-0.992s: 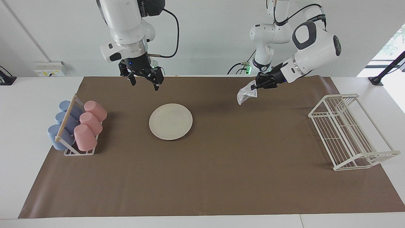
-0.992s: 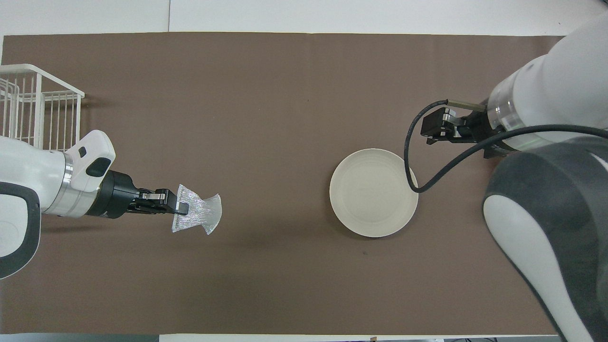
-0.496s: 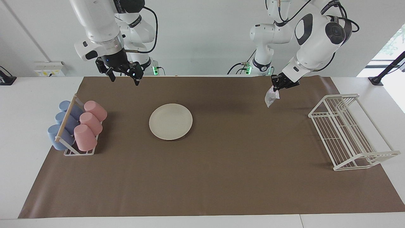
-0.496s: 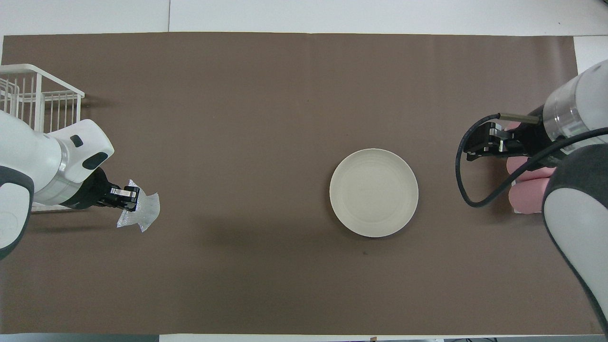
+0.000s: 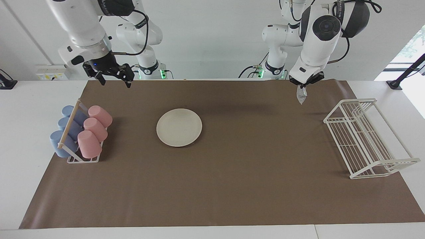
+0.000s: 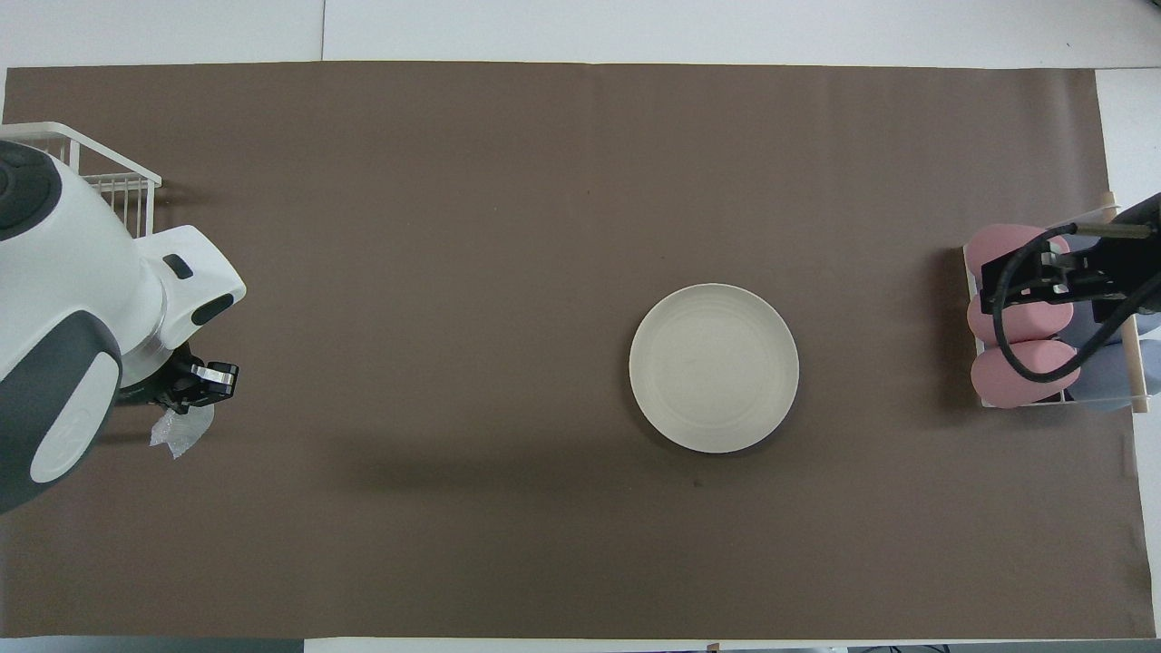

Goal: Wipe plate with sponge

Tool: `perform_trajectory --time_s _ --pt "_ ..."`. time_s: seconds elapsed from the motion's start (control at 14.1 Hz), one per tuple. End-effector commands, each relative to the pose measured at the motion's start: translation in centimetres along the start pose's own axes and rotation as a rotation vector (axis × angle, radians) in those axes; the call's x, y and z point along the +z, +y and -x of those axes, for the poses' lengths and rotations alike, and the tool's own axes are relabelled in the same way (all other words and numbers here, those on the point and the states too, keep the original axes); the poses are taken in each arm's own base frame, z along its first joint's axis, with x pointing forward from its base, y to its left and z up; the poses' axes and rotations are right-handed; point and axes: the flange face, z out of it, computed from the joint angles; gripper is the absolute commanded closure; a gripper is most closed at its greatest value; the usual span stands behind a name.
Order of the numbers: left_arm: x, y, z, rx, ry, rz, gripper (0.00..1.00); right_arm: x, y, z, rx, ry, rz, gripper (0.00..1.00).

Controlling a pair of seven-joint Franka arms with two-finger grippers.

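Observation:
The cream plate (image 5: 179,127) lies flat on the brown mat, toward the right arm's end of the table; it also shows in the overhead view (image 6: 714,367). My left gripper (image 5: 302,86) is up in the air over the mat, toward the left arm's end, shut on the silvery sponge (image 5: 301,95), which hangs down from it. In the overhead view the left gripper (image 6: 210,379) and the sponge (image 6: 180,432) are well away from the plate. My right gripper (image 5: 114,81) is open and empty, raised over the cup rack (image 6: 1129,363).
The cup rack (image 5: 69,124) holds pink cups (image 5: 94,127) and blue cups (image 5: 63,141) at the right arm's end. A white wire dish rack (image 5: 365,139) stands at the left arm's end, partly under my left arm in the overhead view (image 6: 100,186).
Both arms have drawn away from the plate. The left gripper carried the sponge toward the left arm's end and turned it to hang down. The right gripper moved over the cup rack.

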Motion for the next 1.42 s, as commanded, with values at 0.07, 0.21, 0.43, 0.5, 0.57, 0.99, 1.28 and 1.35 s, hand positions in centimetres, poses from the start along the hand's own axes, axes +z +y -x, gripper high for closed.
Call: perform_trajectory --time_s 0.07,0.21,0.43,0.5,0.57,0.99,1.28,1.35 --pt "-1.0 0.5 0.3 -0.06 -0.006 -0.218 1.0 -0.1 0.9 0.0 -0.038 0.024 0.017 0.0" --pt "-0.5 0.0 -0.3 -0.079 -0.007 -0.323 1.0 -0.3 1.7 -0.7 -0.064 0.067 0.006 0.0" --pt "1.3 0.4 -3.0 -0.085 -0.019 -0.53 1.0 -0.2 3.1 -1.1 -0.042 0.077 -0.012 0.0" --pt "1.7 0.2 -3.9 -0.085 -0.012 -0.589 1.0 -0.3 3.0 -1.0 -0.041 0.074 -0.021 0.0" --pt "2.1 -0.1 -4.8 -0.086 -0.005 -0.655 1.0 -0.3 2.9 -0.7 -0.04 0.065 -0.027 0.0" --pt "6.7 -1.2 -10.5 -0.152 0.078 -0.84 1.0 -0.3 2.8 -0.6 -0.048 0.057 -0.027 0.0" --pt "12.1 -0.1 -15.6 -0.195 0.156 -0.946 1.0 -0.1 2.7 -0.6 -0.039 0.054 -0.029 0.0" --pt "12.9 -1.3 -16.5 -0.215 0.152 -0.943 1.0 -0.1 3.1 -0.7 -0.036 0.055 -0.03 0.0"
